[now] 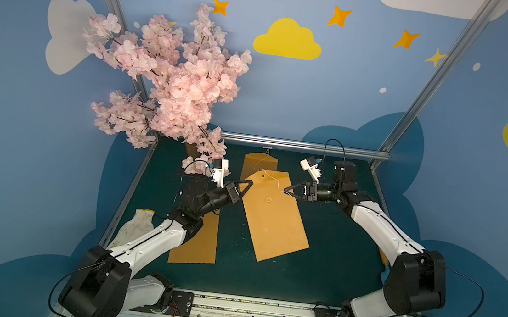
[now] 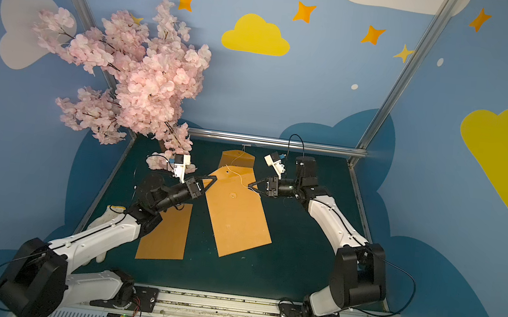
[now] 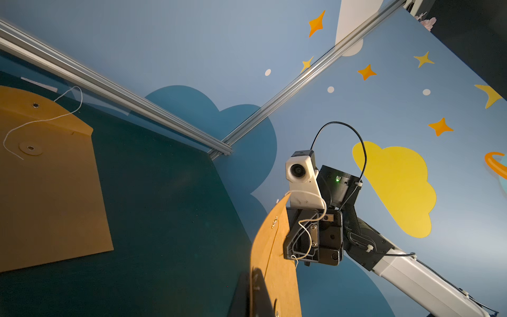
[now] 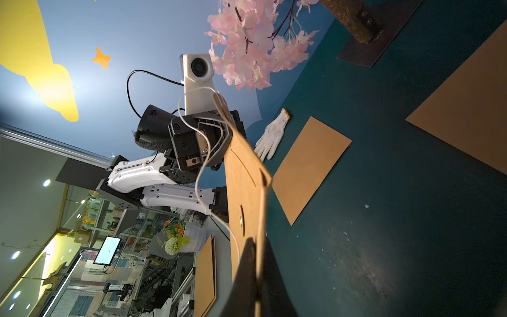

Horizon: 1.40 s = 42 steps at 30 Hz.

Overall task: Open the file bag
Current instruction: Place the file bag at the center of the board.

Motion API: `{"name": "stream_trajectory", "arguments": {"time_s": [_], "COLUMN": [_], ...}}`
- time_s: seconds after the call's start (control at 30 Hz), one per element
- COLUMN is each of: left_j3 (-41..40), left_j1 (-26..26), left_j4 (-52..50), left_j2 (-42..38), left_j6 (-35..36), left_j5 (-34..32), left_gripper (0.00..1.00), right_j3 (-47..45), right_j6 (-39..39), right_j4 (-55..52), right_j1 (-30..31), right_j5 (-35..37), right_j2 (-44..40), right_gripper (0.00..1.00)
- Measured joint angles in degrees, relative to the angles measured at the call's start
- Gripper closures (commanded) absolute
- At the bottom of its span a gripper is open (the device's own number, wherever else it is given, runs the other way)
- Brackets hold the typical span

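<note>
Closest to each wrist lens is a dark finger (image 3: pixel 241 299) pressed against the edge of the bag (image 3: pixel 271 255). In both top views the left claw (image 1: pixel 249 183) is clenched on 1 long edge near the flap (image 1: pixel 268 182), and the right claw (image 1: pixel 285 190) is clenched on the opposite edge. The bag hangs between the 2 claws with its flap end raised off the counter (image 1: pixel 334 248); I cannot tell whether its tail end touches down. The string (image 1: pixel 273 178) is off the disc (image 1: pixel 269 199) and trails from the flap's eyelet to the right claw's tip. In the left wrist view it loops over that claw; whether it is pinched too is unclear.

The step in hand looks like laying the opened bag down. Done well, both claws keep their hold on the way down. The claws set the bag down flat, then let go and shed the string. Slow and level seems best, since thin card probably creases and slips. A far bag (image 1: pixel 260 163) lies flat beyond the claws, and a near bag (image 1: pixel 196 244) lies behind the left claw, under its arm. A glove (image 1: pixel 139 224) and a tree (image 1: pixel 172 90) flank that arm.
</note>
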Motion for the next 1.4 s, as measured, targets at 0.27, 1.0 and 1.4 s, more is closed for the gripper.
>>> {"name": "stream_trajectory", "arguments": {"time_s": [0.27,1.0,1.4], "left_j3": [0.00,-0.61,-4.22], "left_j1": [0.02,3.76,5.75], "left_j4": [0.68,-14.38,-16.41], "left_j2": [1.05,-10.12,-13.40], "left_j6": [-1.31,7.48,7.69], "left_j5": [0.50,-7.69,-8.09], "left_gripper": [0.56,0.31,0.31], "right_j3": [0.00,4.37,28.35], "right_j6": [-1.70,6.80,1.05], "right_j4": [-1.62,3.82,-5.05], "right_j1": [0.04,-13.40,-20.02], "right_j5": [0.68,3.32,7.37], "right_j2": [-0.20,15.04,32.11], "right_gripper": [1.00,1.00,1.00]}}
